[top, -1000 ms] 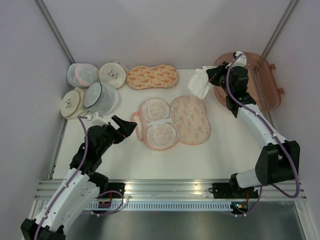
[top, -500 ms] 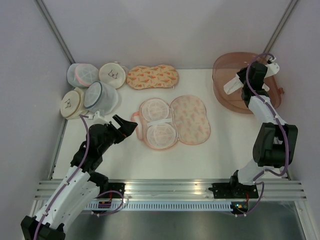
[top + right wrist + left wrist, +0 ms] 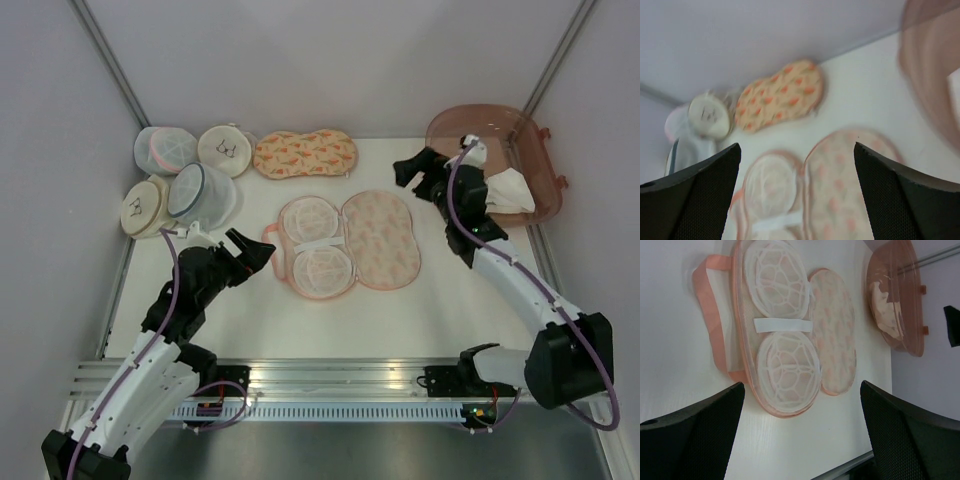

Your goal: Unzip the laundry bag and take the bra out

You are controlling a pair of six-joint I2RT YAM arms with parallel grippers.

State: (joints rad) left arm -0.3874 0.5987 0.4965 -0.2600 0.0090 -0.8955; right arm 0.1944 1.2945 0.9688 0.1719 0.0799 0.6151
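Peach carrot-print two-lobed fabric laundry bag (image 3: 345, 243) lies unzipped, flat open, on white table (image 3: 440, 300). Soft white fabric bra (image 3: 512, 190) sits in translucent pink plastic tub (image 3: 455, 125), far right. Right gripper (image 3: 413, 175) spread wide, empty, beside tub. Left gripper (image 3: 254, 248) wide, empty, near bag.

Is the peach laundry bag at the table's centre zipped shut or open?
Open: the laundry bag lies spread flat, its two halves side by side, the inside with white mesh cups facing up.

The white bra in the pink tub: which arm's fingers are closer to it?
Right. The right fingers hang open just left of the pink tub holding the bra; the left fingers sit far off, on the other side of the opened laundry bag.
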